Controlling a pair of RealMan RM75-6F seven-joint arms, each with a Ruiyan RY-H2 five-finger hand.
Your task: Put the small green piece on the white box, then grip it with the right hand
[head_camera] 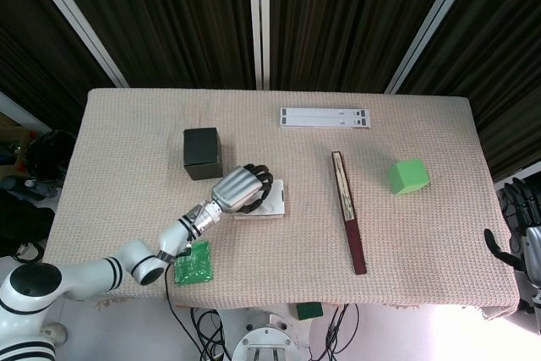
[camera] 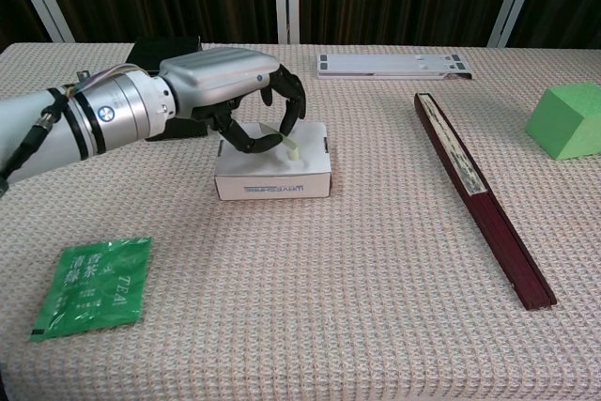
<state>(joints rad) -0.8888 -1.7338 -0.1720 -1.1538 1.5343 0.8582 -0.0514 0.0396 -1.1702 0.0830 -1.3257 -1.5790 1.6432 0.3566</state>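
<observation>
**Item: small green piece, in transit to white box**

We log the small green piece (camera: 292,148) pinched between the curled fingers of the left hand (camera: 235,91), low over the white box (camera: 272,182), presumably for release there. Right hand (head_camera: 517,251): off the table's right edge, awaiting its turn; we cannot tell its finger state.

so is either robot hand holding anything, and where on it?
The left robot hand pinches the small green piece by its middle, over the white box. The right robot hand holds nothing.
</observation>
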